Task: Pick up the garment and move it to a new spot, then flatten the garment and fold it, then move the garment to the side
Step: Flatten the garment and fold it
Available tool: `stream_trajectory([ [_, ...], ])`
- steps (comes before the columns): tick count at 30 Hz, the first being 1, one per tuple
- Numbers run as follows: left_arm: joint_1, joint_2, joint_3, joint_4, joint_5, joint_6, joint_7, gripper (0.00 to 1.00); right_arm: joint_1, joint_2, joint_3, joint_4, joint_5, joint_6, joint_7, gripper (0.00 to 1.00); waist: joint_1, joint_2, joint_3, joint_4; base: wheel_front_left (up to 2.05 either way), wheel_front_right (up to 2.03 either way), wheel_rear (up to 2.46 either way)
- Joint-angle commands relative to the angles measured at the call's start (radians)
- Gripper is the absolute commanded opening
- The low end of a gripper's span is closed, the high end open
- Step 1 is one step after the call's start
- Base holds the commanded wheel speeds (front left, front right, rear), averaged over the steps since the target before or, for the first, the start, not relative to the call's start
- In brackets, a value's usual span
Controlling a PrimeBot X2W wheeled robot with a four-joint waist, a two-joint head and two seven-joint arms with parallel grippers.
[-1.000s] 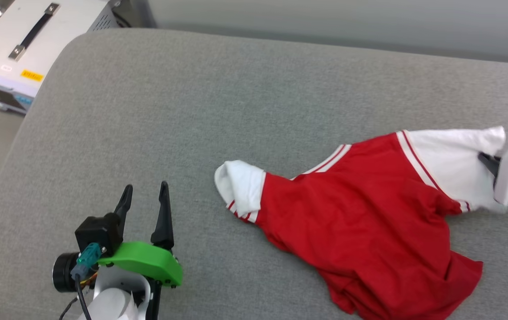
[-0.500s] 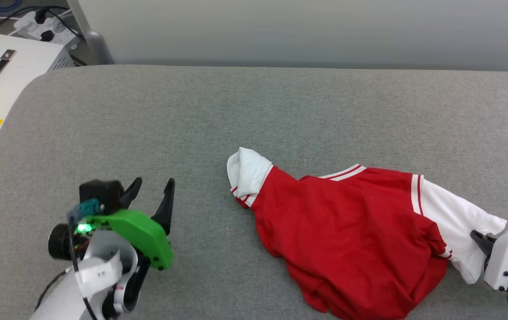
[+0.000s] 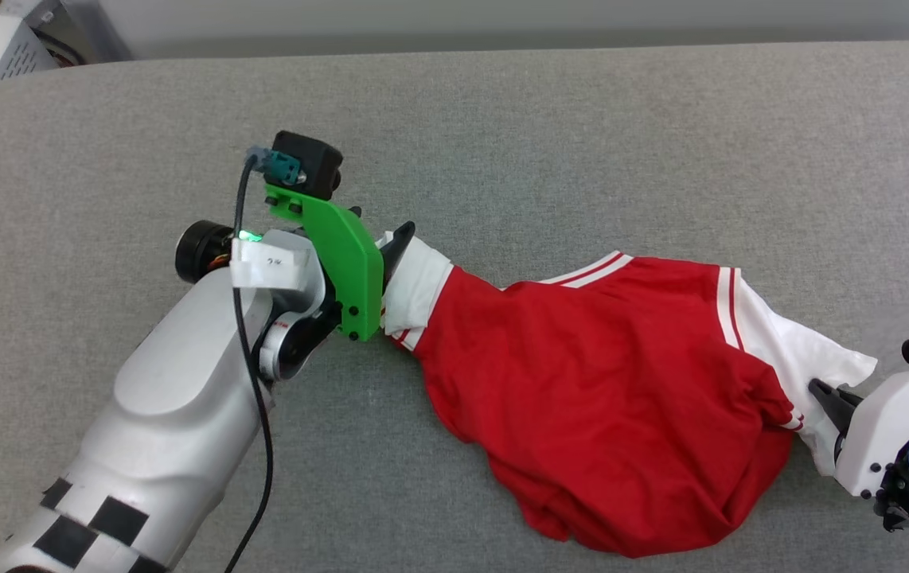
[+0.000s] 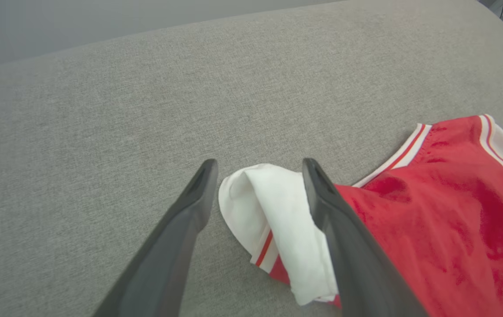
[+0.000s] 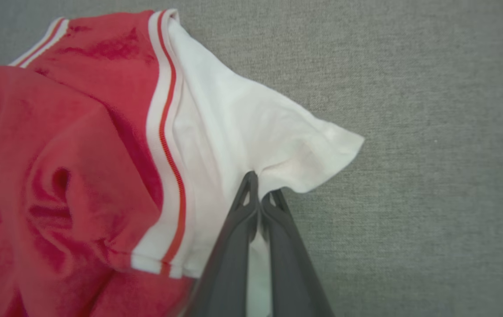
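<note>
Now the red jersey T-shirt (image 3: pixel 606 382) of thin soft fabric, white-sleeved with striped trim, is lying crumpled on the grey woven cushion (image 3: pixel 582 143). The right gripper (image 5: pixel 261 189) is pinching the edge of one white sleeve (image 5: pixel 251 123), its dark fingers pressed together. The left gripper (image 4: pixel 258 164) is gaping wide, holding nothing and straddling the other folded sleeve (image 4: pixel 269 207) at the opposite end.

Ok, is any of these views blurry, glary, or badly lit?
Head view: even soft light, sharp, no glare. Left wrist view: left tool goes soft toward the lens. Right wrist view: garment looks smeary in its red folds, cushion weave crisp.
</note>
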Motion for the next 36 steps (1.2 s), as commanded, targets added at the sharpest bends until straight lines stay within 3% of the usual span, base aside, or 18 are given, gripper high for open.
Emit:
stream_trajectory([
  [1,-0.042,-0.021,-0.011,0.047,-0.009,-0.015,0.015,1.0,-0.016,0.006,0.002,-0.01,-0.009,-0.001,0.007,0.0,0.0,-0.0001,0.042,-0.022,0.0,0.0,0.0],
  [7,-0.141,-0.094,-0.064,0.246,0.008,-0.049,0.065,1.0,-0.029,0.015,0.01,-0.023,-0.011,-0.001,0.017,0.0,0.0,-0.0001,0.075,-0.034,0.0,0.0,0.0],
  [12,-0.185,-0.123,-0.113,0.402,0.036,-0.059,0.117,1.0,-0.031,0.019,0.019,-0.025,-0.004,-0.001,0.021,0.0,0.0,-0.0001,0.085,-0.043,0.0,0.0,0.0],
  [17,-0.197,-0.146,-0.194,0.543,0.067,-0.084,0.247,1.0,-0.029,0.018,0.021,-0.026,0.003,-0.001,0.02,0.0,0.0,-0.0001,0.089,-0.048,0.0,0.0,0.0],
  [18,-0.194,-0.152,-0.203,0.561,0.064,-0.089,0.271,0.76,-0.029,0.018,0.02,-0.026,0.004,-0.001,0.018,0.0,0.0,-0.0001,0.088,-0.049,0.0,0.0,0.0],
  [19,-0.191,-0.159,-0.214,0.581,0.061,-0.094,0.298,0.43,-0.029,0.018,0.019,-0.025,0.006,-0.001,0.017,0.0,0.0,-0.0001,0.088,-0.049,0.0,0.0,0.0],
  [20,-0.189,-0.164,-0.222,0.595,0.061,-0.097,0.315,0.25,-0.028,0.017,0.018,-0.024,0.006,-0.001,0.017,0.0,0.0,-0.0001,0.087,-0.048,0.0,0.0,0.0],
  [21,-0.187,-0.167,-0.231,0.61,0.062,-0.099,0.328,0.0,-0.027,0.018,0.017,-0.024,0.009,-0.001,0.016,0.0,0.0,-0.0001,0.086,-0.048,0.0,0.0,0.0],
  [25,-0.186,-0.175,-0.248,0.639,0.067,-0.105,0.301,0.0,-0.023,0.02,0.016,-0.022,0.019,-0.001,0.012,0.0,0.0,-0.0001,0.075,-0.043,0.0,0.0,0.0],
  [36,-0.224,-0.14,-0.172,0.647,0.063,-0.049,-0.087,0.0,-0.016,0.003,-0.036,-0.031,-0.031,-0.001,-0.051,0.0,0.0,-0.0001,-0.028,-0.002,0.0,0.0,0.0],
])
